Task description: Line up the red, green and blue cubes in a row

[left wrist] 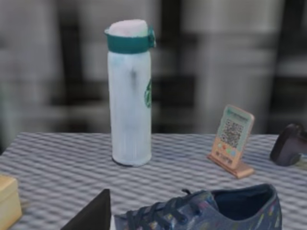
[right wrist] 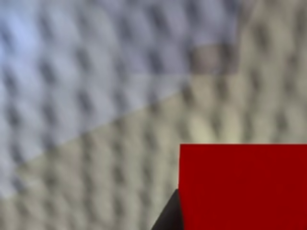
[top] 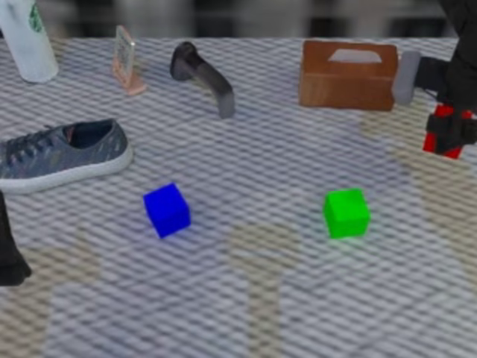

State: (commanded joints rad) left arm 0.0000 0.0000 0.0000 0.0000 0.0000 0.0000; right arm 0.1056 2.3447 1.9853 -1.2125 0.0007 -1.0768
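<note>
Right gripper [top: 449, 133] grips red cube [top: 446, 134] (tissue box [top: 347, 74] beside)

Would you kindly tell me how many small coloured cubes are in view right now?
3. The blue cube sits left of centre, the green cube right of centre, and the red cube, partly hidden, is in the right pincer at the table's right edge.

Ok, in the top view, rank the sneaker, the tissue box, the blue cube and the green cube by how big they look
1. Sneaker, largest, though cut off at the left edge.
2. Brown tissue box.
3. Blue cube and green cube: they look alike in size, so no ranking between them.
</note>
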